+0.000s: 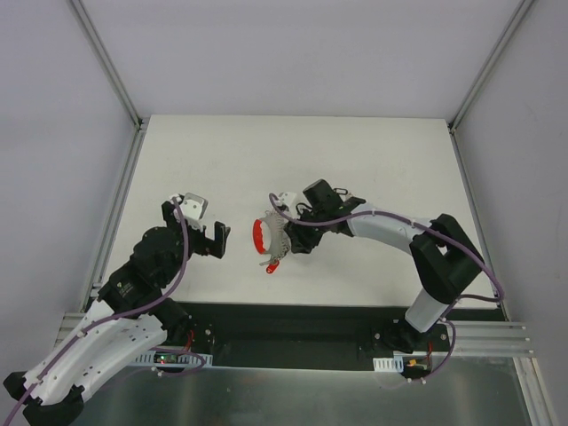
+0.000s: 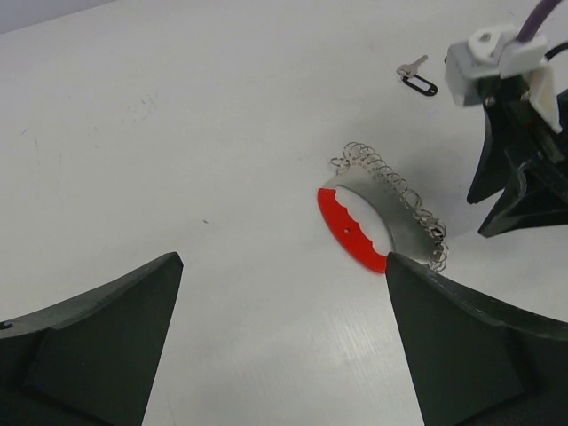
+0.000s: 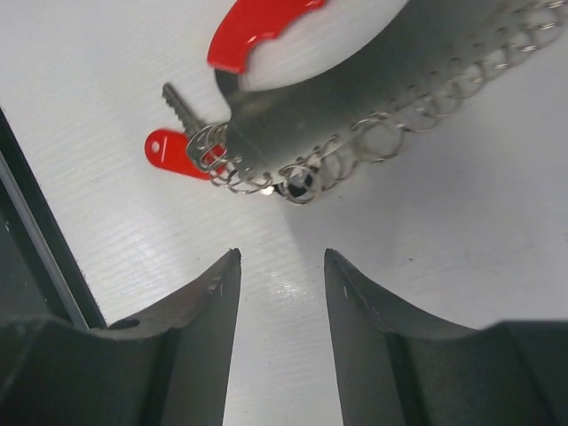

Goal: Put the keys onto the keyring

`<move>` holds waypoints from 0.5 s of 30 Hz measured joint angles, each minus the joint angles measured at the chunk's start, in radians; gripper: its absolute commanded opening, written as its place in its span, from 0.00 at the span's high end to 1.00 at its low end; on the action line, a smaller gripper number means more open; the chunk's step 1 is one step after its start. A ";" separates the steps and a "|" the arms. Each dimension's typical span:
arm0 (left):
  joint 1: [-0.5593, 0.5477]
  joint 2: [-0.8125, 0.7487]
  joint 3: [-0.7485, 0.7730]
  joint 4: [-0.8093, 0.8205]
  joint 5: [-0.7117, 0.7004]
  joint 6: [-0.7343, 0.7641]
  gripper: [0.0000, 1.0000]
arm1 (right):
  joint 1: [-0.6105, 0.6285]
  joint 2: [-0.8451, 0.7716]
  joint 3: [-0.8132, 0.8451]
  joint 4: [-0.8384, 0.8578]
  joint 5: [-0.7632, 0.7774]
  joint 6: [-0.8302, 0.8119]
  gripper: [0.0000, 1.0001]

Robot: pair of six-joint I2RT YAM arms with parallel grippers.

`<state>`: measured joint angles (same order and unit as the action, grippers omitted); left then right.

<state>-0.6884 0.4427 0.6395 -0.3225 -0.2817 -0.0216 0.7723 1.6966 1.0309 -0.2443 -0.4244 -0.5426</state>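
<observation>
At the middle of the tabletop (image 1: pixel 355 169) the keyring (image 1: pixel 266 235) is lying flat between both arms, the red-tagged key (image 3: pixel 170 149) apparently hooked on its wire coil. The right gripper (image 3: pixel 281 256) is hovering just beside that coil, jaws parted, grasping nothing; the left gripper (image 2: pixel 284 259) is gaping wide, empty. One key looks done; the next move is calling for fetching the black-tagged key (image 2: pixel 417 80) lying well apart.

One keyring (image 2: pixel 353 229), two keys (image 2: pixel 412 69) (image 3: pixel 169 149), two claws (image 2: pixel 282 259) (image 3: pixel 282 257)
</observation>
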 measured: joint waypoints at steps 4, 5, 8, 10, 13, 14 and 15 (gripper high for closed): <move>0.000 0.008 0.000 -0.017 -0.007 0.023 0.01 | -0.052 -0.017 0.038 0.013 -0.025 0.042 0.55; 0.000 0.014 0.000 -0.022 -0.010 0.029 0.01 | -0.061 -0.017 0.048 0.020 -0.025 0.050 0.56; 0.001 0.027 0.000 -0.028 -0.011 0.038 0.01 | -0.060 -0.016 0.067 0.034 -0.008 0.064 0.56; 0.003 0.029 0.000 -0.029 -0.011 0.040 0.01 | -0.046 -0.012 0.075 0.048 0.019 0.070 0.56; 0.011 0.029 0.000 -0.029 -0.011 0.040 0.01 | -0.027 0.005 0.081 0.075 0.051 0.080 0.56; 0.018 0.030 0.000 -0.029 -0.008 0.040 0.01 | -0.022 0.013 0.084 0.080 0.059 0.084 0.57; 0.027 0.031 0.000 -0.029 -0.006 0.040 0.01 | -0.019 0.020 0.086 0.082 0.064 0.086 0.57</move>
<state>-0.6613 0.4732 0.6395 -0.3511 -0.2882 0.0189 0.7532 1.7164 1.1168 -0.1627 -0.3603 -0.4564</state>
